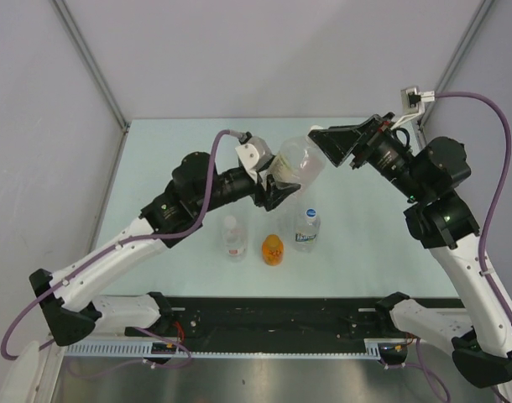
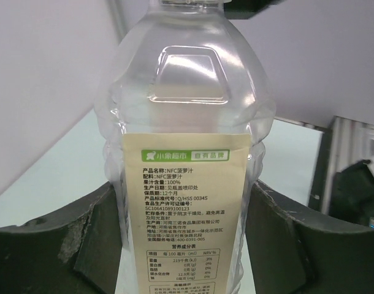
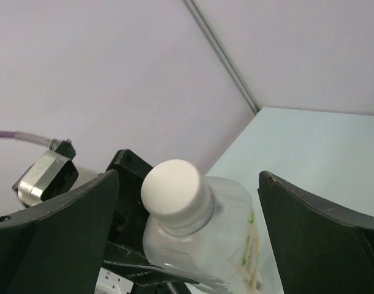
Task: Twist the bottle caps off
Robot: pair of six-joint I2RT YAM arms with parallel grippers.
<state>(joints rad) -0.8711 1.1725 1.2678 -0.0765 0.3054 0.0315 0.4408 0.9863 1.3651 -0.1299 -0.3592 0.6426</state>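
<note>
My left gripper (image 1: 273,186) is shut on the large clear bottle (image 1: 298,161) and holds it tilted above the table. In the left wrist view the fingers (image 2: 58,245) press both sides of the bottle (image 2: 187,122) at its cream label. Its white cap (image 3: 173,187) points toward my right gripper (image 1: 323,143). That gripper (image 3: 187,226) stands open, its fingers (image 3: 322,239) wide on either side of the cap and clear of it. The cap sits on the bottle's neck.
Three small bottles stand in a row near the table's front: a red-labelled one (image 1: 233,237), an orange one (image 1: 273,249) and a blue-labelled one (image 1: 306,225), each with its cap on. Grey walls close the back and sides.
</note>
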